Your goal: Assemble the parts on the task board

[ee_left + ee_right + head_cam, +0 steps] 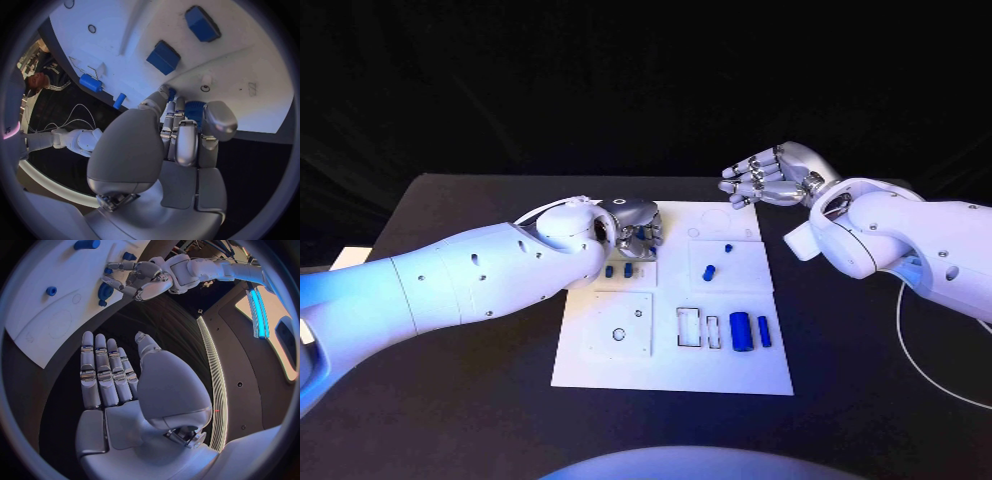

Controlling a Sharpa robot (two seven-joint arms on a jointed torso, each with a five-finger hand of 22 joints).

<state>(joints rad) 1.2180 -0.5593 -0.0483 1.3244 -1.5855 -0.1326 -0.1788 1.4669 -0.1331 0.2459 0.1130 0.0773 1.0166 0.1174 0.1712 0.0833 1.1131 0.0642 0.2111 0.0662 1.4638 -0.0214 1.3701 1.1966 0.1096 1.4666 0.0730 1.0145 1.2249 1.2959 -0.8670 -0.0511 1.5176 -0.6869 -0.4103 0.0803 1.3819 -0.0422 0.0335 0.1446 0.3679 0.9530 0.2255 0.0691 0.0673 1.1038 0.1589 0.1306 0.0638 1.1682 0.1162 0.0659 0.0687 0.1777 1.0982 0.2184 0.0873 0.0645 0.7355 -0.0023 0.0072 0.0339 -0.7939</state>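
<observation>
Taking the task board (672, 375) as the landmark on the black desk (473, 400), its nearest stretch carries a square inset plate (619, 325) toward the left and, beside it toward the right, a rectangular slot frame (691, 327) with two blue parts (750, 331) lying flat just next to it. Those two do not look seated in anything. Further up the board, two blue parts are on the middle panel, and two more small blue parts (620, 270) lie close by the left robot hand (635, 232), which is down on the board's left edge with its fingers curled in around something blue; I cannot tell whether it truly has it clamped. Beyond the board's far right corner the right robot hand (770, 176) hovers above the desk, fingers apart and holding nothing. By my judgement the assembly is at an early stage, most pieces loose.
</observation>
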